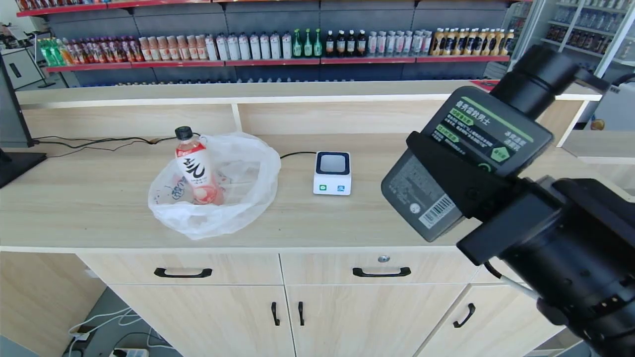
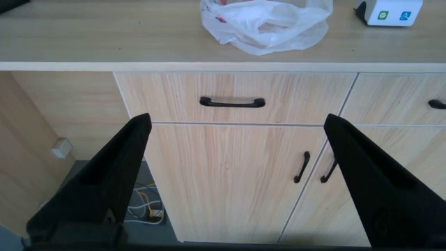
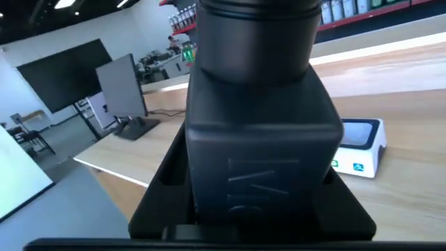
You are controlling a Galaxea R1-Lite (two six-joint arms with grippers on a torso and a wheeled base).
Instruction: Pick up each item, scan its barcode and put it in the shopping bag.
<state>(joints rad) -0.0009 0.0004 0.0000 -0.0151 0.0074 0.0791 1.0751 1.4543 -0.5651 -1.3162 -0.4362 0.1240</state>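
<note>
Head view shows you the right pincer (image 1: 461, 173) clamped across the grey bottle (image 1: 483, 131), held above the desk (image 1: 89, 198), right of the scanner (image 1: 332, 172). Its long axis is tilted: cap up and away, base down toward the scanner, barcode facing the camera. The left pincer (image 2: 237, 129) is spread apart below the desk edge.

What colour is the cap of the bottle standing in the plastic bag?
Black; the head view shows the cap best.

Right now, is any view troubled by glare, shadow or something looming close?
Head view: even light; the scanner window shows pale glare. Right wrist view: the dark bottle in the right claw looms close, its face in shadow. Left wrist view: soft light, the left claw silhouetted.
</note>
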